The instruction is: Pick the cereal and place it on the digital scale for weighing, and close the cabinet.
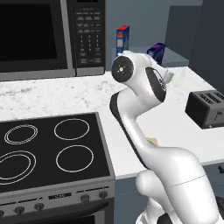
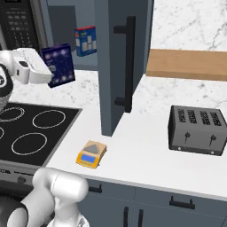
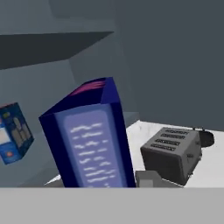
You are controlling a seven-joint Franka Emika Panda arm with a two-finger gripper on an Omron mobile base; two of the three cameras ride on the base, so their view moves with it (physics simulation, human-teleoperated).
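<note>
We have the cereal box (image 2: 58,64) clamped in the gripper (image 2: 49,71), lifted clear of the counter (image 2: 146,150) and tilted, well to the stove side of the open cabinet door (image 2: 116,66). The scale (image 2: 91,154) sits on the counter just in front of that door's lower edge, on the stove side.

The main risk, as we judge it, is the door: it juts out over the counter with its bar handle (image 2: 129,62) facing the toaster (image 2: 196,130), and a straight sweep toward the scale could clip the box against it. The box also hangs askew, so it may land on an edge and topple off the small plate.

Behind the door a second blue box (image 2: 85,41) stands in the cabinet. The counter is pale speckled stone, with a black cooktop (image 2: 35,128) beyond the scale and a wooden board (image 2: 186,64) past the door.
</note>
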